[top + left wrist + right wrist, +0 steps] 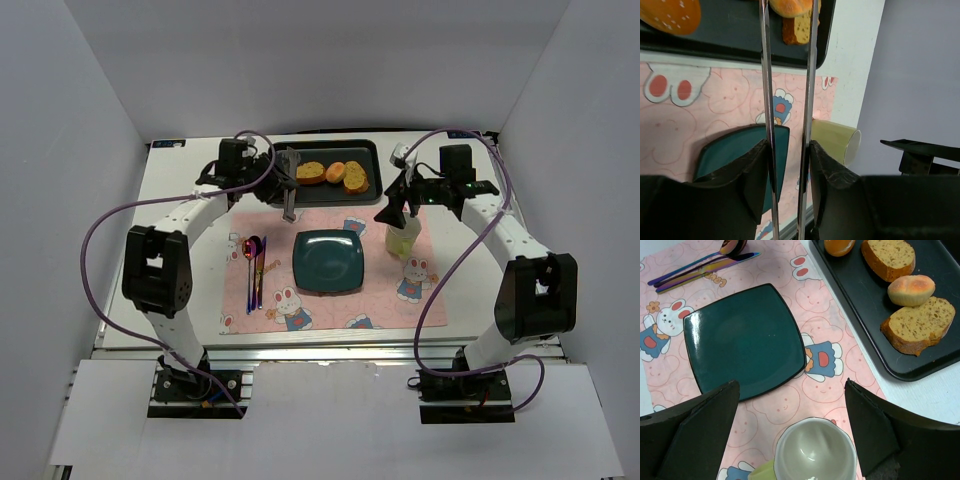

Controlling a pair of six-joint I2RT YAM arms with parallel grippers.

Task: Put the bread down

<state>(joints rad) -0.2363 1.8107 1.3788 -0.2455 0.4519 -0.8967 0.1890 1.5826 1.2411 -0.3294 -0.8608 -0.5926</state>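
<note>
The bread (356, 177) (920, 325), the longest toasted slice, lies at the right end of the black tray (325, 152) (860, 295). My left gripper (283, 180) (790, 150) is shut on metal tongs (290, 195) (767, 75). The tong arms stand apart with nothing between them. Their tips reach over the tray's end, where a roll (790, 6) and a slice's cut end (799, 31) show. My right gripper (398, 205) (791, 385) hangs wide open above the green cup (403, 238) (815, 450), holding nothing. The teal square plate (328, 262) (740, 340) is bare.
A shorter toasted slice (311, 172) (888, 257), a pale roll (336, 171) (911, 289) and an orange bun (839, 245) (670, 15) share the tray. Cutlery (256, 265) (700, 270) lies left of the plate on the pink placemat (330, 310). Grey walls close in the table.
</note>
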